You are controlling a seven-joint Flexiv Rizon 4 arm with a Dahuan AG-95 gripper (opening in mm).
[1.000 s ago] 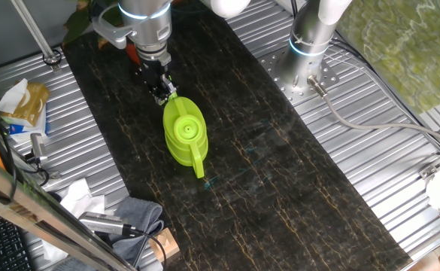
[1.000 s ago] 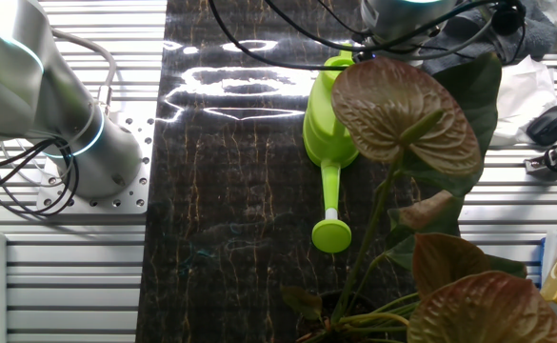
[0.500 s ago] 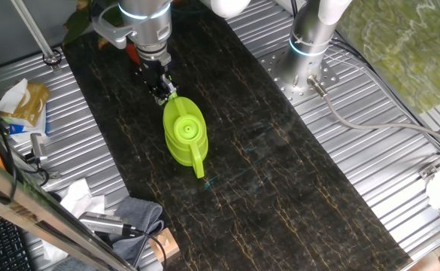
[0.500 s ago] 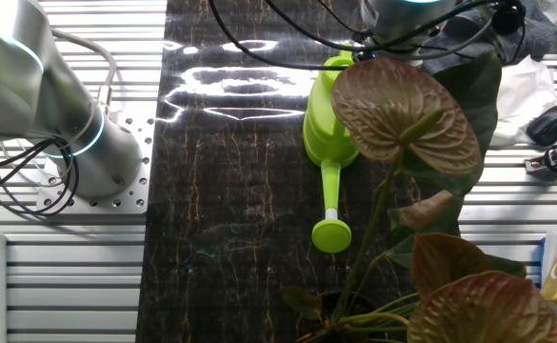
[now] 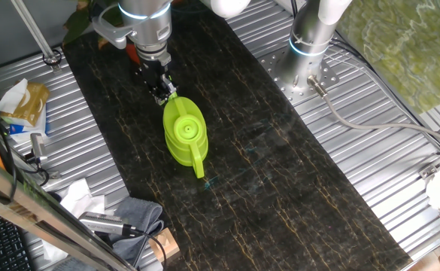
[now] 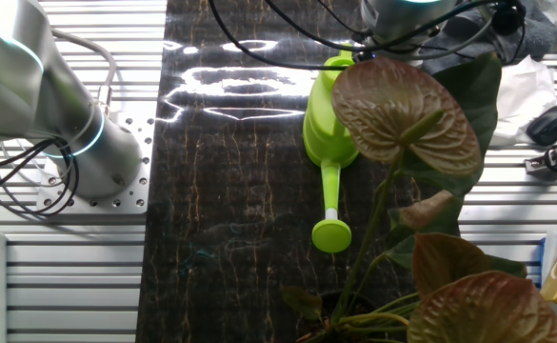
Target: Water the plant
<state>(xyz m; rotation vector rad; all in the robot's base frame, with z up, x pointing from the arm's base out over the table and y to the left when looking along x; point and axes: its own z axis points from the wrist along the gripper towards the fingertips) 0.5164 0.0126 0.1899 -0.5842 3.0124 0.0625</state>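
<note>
Can (image 5: 183,134) stands upright on the dark mat (image 5: 280,188), lime green, spout running toward the far edge in the overhead view. Gripper (image 5: 162,89) appears at the can's spout end in the overhead view; the fingers are narrow there, but whether they actually clamp the can cannot be told from either view.

Overhead view shows only the lower part of the arm above the can, and the second arm's base (image 5: 308,45) bolted on the ribbed metal at the right, well apart from the can. It shows only scraps of leaf at the top left corner, behind the arm.

Low view fills in the plant (image 6: 407,114): broad reddish-brown and dark green leaves in the foreground at the right, stems dropping to the bottom edge, pot not clearly visible. Spout rose (image 6: 331,234) lies just beside the stems, pointing toward the plant. A large leaf covers part of the can body, and the gripper is cut off at the top edge.

Edges: the can sits near the mat's middle line, clear mat on both sides of it. The long stretch of mat past the handle in the overhead view is open. Clutter lies off the mat at the left: cloth (image 5: 133,214), paper, tools. Ribbed metal runs along both long sides of the mat.
</note>
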